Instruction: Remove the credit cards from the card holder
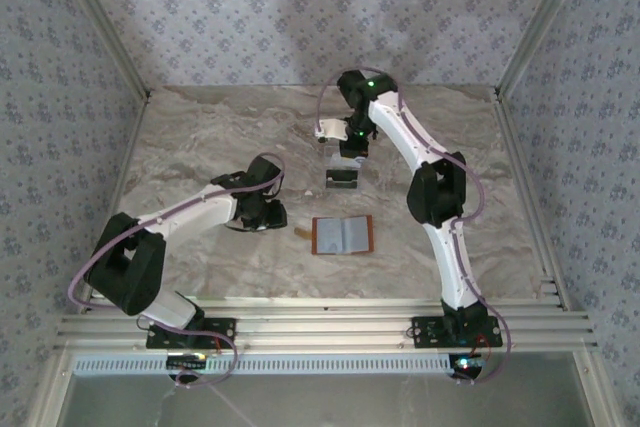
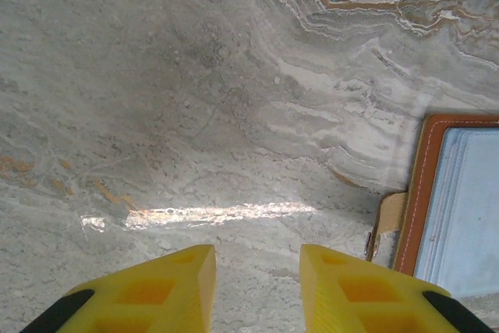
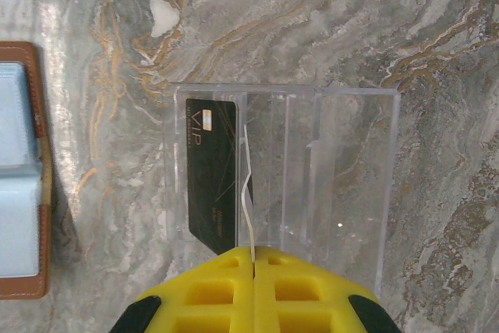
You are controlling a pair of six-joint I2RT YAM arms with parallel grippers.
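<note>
Marble table (image 1: 200, 127) first, then down in size.

Card holder (image 1: 343, 235) lies open and flat, grey lining up. It's just right of my left claw (image 2: 257, 261) and off to the left of my right claw (image 3: 253, 253). Can't spot a card in its pockets, but the lining is too washed out to be sure.

Clear tray (image 3: 351, 95) sits directly under and ahead of my right claw, with its dividers running straight away from the fingertips.

Dark card (image 3: 212, 169) lies in the tray's left compartment, just left of the right claw, long axis parallel to the dividers.

Pale card (image 3: 248, 185) is a thin light strip seen edge-on. It comes out of the seam between my right fingers and points straight ahead, just beside the dark card.

Tab (image 2: 387, 220) on the holder pokes toward my left claw, not touching.

Claws: the right one is pressed together, clamped on what I read as the pale card. The left one is parted, nothing between the fingers, bare marble below.

My call: both cards look out of the holder, and the pale one needs setting down. The card's long axis already lines up with the slot right of the dark card, dead ahead and below. Right arm owns that move. Left arm is nearer the holder if it needs steadying.
</note>
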